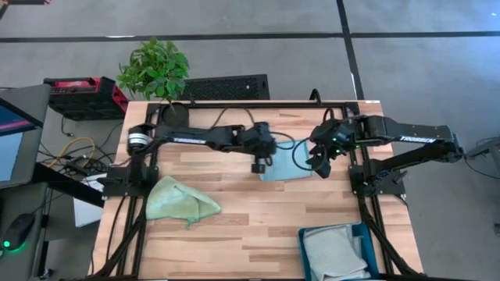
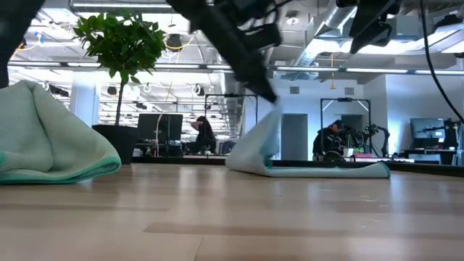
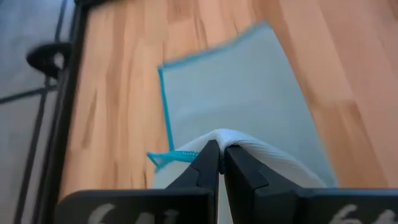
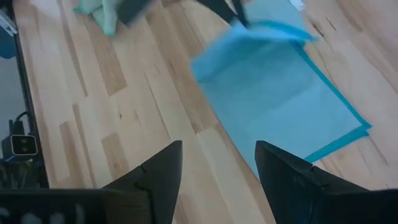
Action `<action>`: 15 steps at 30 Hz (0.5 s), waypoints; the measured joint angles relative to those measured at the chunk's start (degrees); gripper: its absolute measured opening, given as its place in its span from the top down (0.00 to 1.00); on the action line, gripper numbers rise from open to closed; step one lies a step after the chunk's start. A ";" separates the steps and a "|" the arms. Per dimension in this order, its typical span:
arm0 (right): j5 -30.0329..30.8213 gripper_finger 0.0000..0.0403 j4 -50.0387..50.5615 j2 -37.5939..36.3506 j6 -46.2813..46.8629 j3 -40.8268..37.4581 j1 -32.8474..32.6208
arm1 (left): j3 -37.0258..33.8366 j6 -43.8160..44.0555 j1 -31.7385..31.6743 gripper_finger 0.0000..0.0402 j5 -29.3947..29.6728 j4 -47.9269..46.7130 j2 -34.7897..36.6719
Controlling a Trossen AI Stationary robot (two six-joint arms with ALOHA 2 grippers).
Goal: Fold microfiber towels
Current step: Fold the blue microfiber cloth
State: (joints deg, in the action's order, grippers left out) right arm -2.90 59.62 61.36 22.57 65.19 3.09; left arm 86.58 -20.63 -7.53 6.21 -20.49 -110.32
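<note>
A: Left end effector (image 1: 258, 165)?
B: Centre of the high view, fingers (image 3: 208, 163) pressed together, pinching an edge of the light blue towel (image 1: 283, 166). That edge is lifted off the bench (image 1: 258, 211); the rest lies flat, right of centre.

A: Right end effector (image 1: 319, 164)?
B: Spread, holding nothing. It hangs over the blue towel's right edge in the high view, not touching from what I can tell.

A: Other towels?
B: Light green towel (image 1: 181, 201) crumpled at lower left of the high view, well apart from the blue one. Grey towel (image 1: 336, 251) sits inside the teal bin (image 1: 301, 248) at the bottom right.

A: Anything else?
B: Potted plant (image 1: 155, 70) at the bench's top-left edge. People (image 2: 203, 134) in the room behind, low view.
</note>
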 joint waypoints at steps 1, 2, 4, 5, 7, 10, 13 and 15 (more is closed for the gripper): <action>0.00 0.44 -0.05 -0.34 -0.01 0.00 0.00 | 2.19 -0.25 -0.14 1.00 -0.19 -0.17 -1.48; 0.00 0.44 -0.03 -0.72 0.00 0.00 0.00 | 4.29 -0.73 -0.24 1.00 -0.45 -1.06 -3.10; 0.00 0.44 -0.07 -1.08 0.00 0.02 0.00 | 8.64 -1.71 -0.42 1.00 -0.93 -1.62 -6.16; 0.00 0.44 0.02 -1.40 0.00 -0.03 0.00 | 10.87 -2.39 -0.50 1.00 -1.00 -2.40 -7.64; -0.03 0.44 -0.07 -1.87 -0.04 0.01 0.00 | 15.15 -3.61 -0.50 1.00 -1.10 -2.33 -10.16; -0.04 0.44 0.09 -1.96 -0.04 0.00 0.00 | 21.13 -6.37 -0.50 1.00 -1.48 -2.99 -13.72; -0.20 0.44 0.27 -2.09 -0.07 0.00 -0.08 | 25.93 -8.18 -0.56 1.00 -1.56 -3.93 -17.42; -0.20 0.44 0.34 -2.00 -0.07 0.00 -0.11 | 29.06 -8.57 -0.65 1.00 -1.98 -3.51 -19.83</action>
State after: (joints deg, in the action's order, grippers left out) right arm -3.09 59.96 59.35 22.50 65.19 2.98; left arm 115.64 -29.20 -8.18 4.23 -24.00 -130.15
